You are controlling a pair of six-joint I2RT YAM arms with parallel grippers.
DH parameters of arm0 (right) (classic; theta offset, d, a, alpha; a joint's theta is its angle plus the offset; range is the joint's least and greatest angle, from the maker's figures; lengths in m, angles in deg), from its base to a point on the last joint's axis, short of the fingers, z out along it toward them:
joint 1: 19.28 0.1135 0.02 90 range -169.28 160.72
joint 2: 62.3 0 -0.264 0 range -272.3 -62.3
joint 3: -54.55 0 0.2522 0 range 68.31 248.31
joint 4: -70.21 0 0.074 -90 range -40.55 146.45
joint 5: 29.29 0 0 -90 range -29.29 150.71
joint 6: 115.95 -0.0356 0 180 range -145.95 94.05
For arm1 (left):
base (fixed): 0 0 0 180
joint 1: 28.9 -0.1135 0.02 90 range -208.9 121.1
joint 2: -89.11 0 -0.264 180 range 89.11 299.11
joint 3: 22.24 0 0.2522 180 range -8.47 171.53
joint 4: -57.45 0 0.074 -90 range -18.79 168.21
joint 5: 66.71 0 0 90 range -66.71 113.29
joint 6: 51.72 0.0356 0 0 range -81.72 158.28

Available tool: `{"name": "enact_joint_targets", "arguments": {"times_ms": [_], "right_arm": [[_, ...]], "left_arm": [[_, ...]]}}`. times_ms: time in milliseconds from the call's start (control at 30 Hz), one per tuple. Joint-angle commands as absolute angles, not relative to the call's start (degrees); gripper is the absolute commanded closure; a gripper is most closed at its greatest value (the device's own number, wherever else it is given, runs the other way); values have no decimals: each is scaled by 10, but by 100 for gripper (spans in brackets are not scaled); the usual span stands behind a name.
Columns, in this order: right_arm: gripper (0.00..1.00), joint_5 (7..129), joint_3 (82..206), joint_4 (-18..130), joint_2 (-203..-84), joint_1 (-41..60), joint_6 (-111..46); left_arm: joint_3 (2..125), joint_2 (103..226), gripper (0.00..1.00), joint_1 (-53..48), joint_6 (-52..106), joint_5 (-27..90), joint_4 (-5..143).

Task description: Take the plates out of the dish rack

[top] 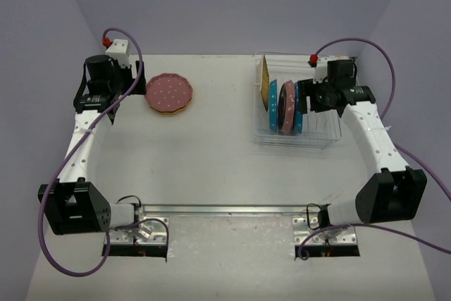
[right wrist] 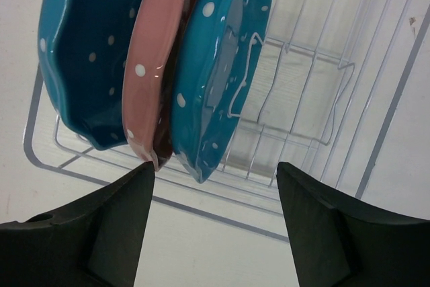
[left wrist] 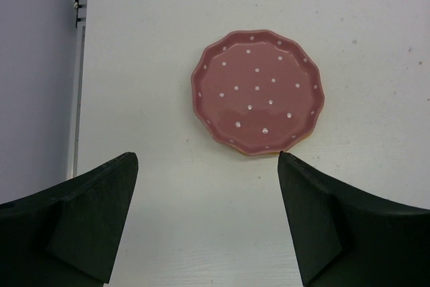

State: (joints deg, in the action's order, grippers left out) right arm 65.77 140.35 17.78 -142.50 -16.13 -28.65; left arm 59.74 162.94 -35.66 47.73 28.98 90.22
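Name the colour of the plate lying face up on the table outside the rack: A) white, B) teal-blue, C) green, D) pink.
D: the pink plate lies flat on the table ahead of the open left gripper, while the teal-blue plates stand on edge in the dish rack.

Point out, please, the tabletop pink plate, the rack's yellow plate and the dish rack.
Tabletop pink plate (left wrist: pixel 257 92): left wrist view, face centre.
Rack's yellow plate (top: pixel 265 79): top external view, visible face.
Dish rack (top: pixel 303 143): top external view, near wall.
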Motion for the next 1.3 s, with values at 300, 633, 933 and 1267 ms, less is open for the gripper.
{"name": "enact_joint_targets", "arguments": {"times_ms": [300,633,933,1267], "right_arm": [[30,656,1364,275,-1456,-164,-287],[37,674,1387,300,-1529,-164,-348],[70,729,1386,287,-1545,-164,-394],[100,778,1441,222,-1501,-164,-459]], "left_arm": [[597,1623,17,-352,481,305,893],[597,1629,17,-351,478,304,891],[598,1631,17,-352,478,299,897],[597,1633,17,-352,464,306,905]]}}
